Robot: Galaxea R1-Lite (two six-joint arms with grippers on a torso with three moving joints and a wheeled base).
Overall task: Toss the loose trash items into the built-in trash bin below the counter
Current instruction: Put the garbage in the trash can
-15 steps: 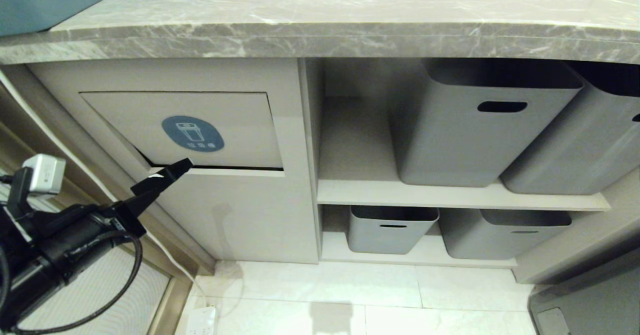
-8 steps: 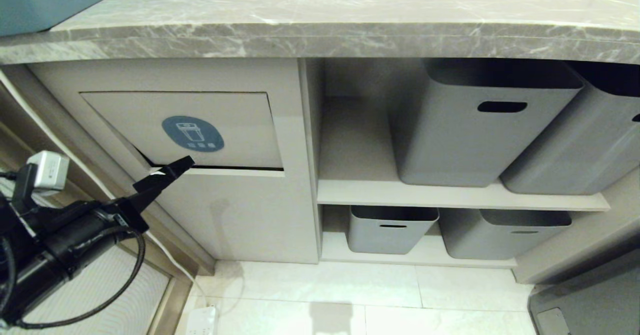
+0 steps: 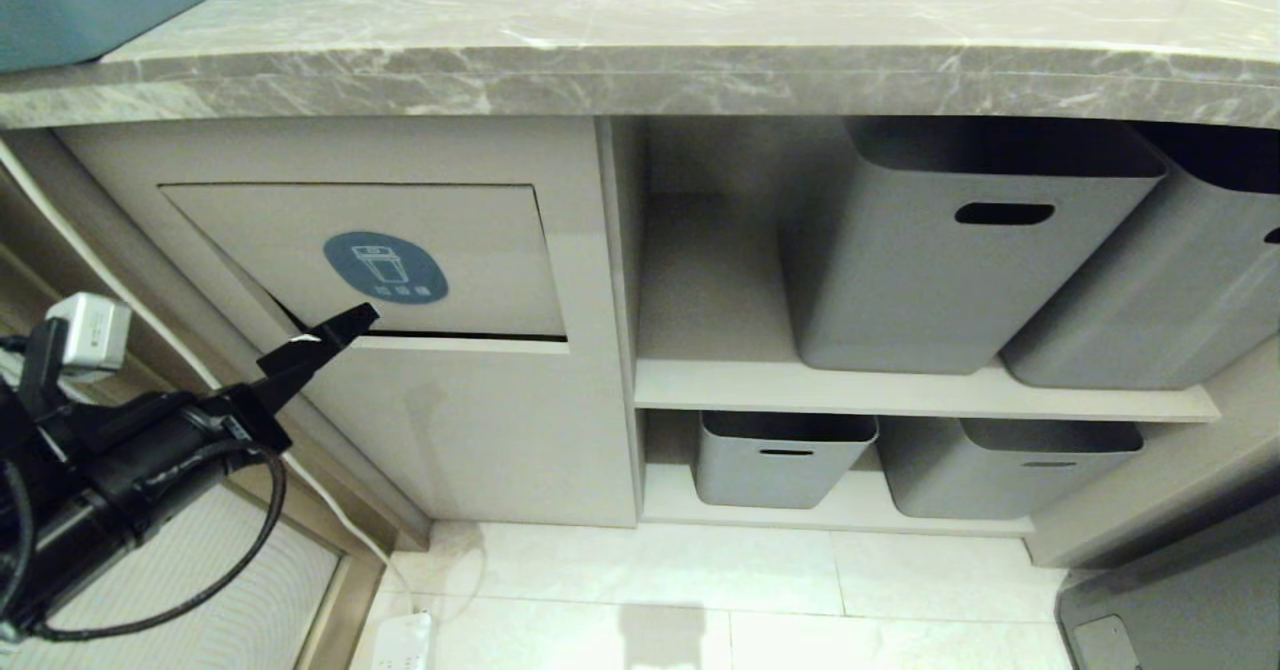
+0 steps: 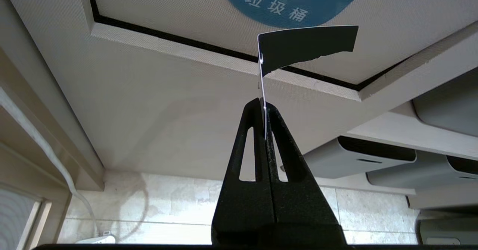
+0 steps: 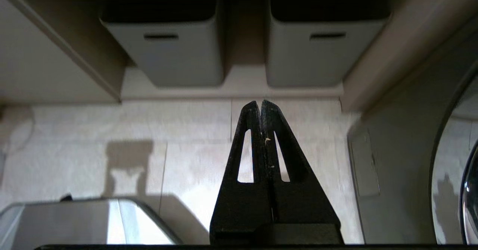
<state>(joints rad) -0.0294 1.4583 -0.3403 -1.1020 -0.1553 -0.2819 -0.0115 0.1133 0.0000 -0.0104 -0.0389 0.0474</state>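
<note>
Two black fingers (image 4: 278,156) of the left gripper (image 4: 264,106) pinch a small black wrapper scrap (image 4: 308,48) just ahead of their tips, at the lower edge of the beige blue-stickered bin flap (image 3: 480,250), while the right gripper (image 5: 260,106) hangs pressed together, empty, near the floor.

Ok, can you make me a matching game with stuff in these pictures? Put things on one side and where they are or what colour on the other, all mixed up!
Things:
1. black scrap
2. round sticker
3. counter
4. right gripper

Descriptions:
A. grey marble with white veins, across the top
B. shut and holding nothing, pointing at the floor near the lower tubs
C. blue with a white bin picture, on the beige flap
D. pinched in the left gripper, just below the flap

Pairs: 1-D, 2-C, 3-A, 4-B
</note>
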